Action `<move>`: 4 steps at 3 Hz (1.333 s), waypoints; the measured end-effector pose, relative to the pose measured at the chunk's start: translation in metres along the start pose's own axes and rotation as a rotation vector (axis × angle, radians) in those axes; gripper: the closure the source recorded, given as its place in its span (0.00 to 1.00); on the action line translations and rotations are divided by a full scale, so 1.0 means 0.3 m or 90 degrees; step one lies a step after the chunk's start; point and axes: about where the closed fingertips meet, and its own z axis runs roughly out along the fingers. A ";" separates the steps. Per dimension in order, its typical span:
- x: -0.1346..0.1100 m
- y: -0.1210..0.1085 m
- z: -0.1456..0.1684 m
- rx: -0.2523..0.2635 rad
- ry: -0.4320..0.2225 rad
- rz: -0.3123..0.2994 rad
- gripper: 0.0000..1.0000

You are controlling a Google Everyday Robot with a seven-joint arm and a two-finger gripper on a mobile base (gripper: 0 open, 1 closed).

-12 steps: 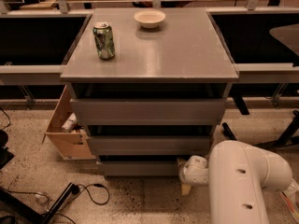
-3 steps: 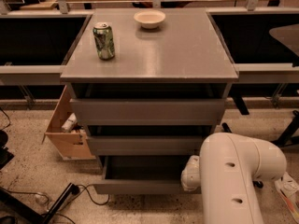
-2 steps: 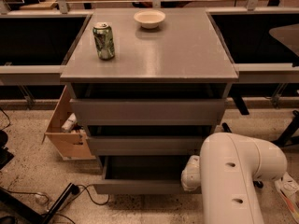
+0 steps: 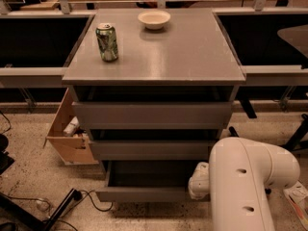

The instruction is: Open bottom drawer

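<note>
You face a grey three-drawer cabinet [image 4: 226, 97] from above and in front. On its flat top surface [image 4: 192, 57], a green can [image 4: 107, 42] stands upright at 11 o'clock, and a shallow white bowl [image 4: 154, 19] sits at 12 o'clock near the back edge, well apart from the can. You cannot tell what the bowl holds.

Below the top, the top drawer [image 4: 149, 114] and the middle drawer [image 4: 149, 149] have plain flat grey fronts. The bottom drawer [image 4: 144, 179] is at 6 o'clock, lowest in the stack, and stands open. Its front panel juts out past the two above, and its smooth grey inner tray shows in shadow with nothing visible lying in it.

Your gripper [image 4: 197, 184] is at 5 o'clock, low down at the right end of the bottom drawer's front panel. It is shut, but you cannot tell whether it has hold of the panel. The bulky white arm [image 4: 250, 182] fills the lower right corner in front of it.

At 8 o'clock, a tan cardboard box [image 4: 67, 143] leans against the cabinet's left side, open at the top, with a pale object [image 4: 72, 126] inside. Black cables [image 4: 91, 201] trail over the speckled floor [image 4: 29, 172] at 7 o'clock.
</note>
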 end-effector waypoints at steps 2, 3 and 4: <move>0.020 0.041 -0.008 -0.010 -0.002 0.012 1.00; 0.032 0.065 -0.010 -0.016 -0.004 0.018 1.00; 0.045 0.095 -0.010 -0.022 -0.007 0.024 1.00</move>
